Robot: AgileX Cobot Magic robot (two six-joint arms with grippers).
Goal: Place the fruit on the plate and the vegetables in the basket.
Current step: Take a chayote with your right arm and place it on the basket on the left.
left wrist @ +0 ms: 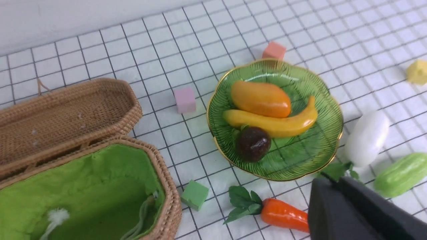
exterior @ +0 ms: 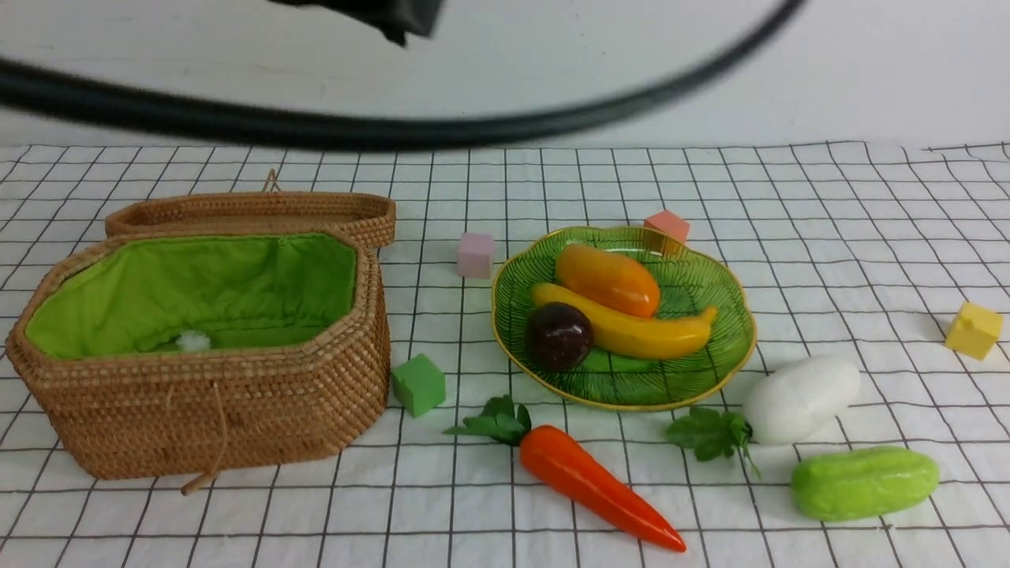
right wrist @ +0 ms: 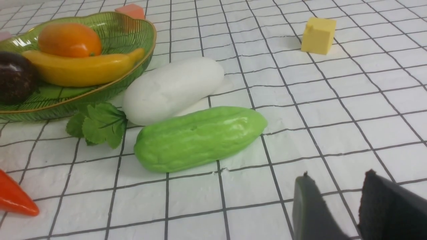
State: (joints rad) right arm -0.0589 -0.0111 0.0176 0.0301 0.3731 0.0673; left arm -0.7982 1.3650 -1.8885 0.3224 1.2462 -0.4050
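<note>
Cucumber [right wrist: 200, 136] lies ahead of the right tool [right wrist: 337, 176], parted and empty; left tool [left wrist: 333, 188] closed.

Your front view sits low on the robot's side and faces forward across the tabletop [exterior: 789, 197] to the back wall. A blurred black cable [exterior: 316, 126] crosses its upper part, close to the lens.

Your left wrist view looks down steeply from well above the basket [left wrist: 166, 200] and plate [left wrist: 300, 163], with the left fingers [left wrist: 337, 210] in one corner.

Your right wrist view sits low and close, near the cucumber [right wrist: 200, 136] and radish [right wrist: 173, 88], with the right fingers [right wrist: 310, 210] at its edge.

All three views share the plate. Only the front and left wrist views take in the basket.
</note>
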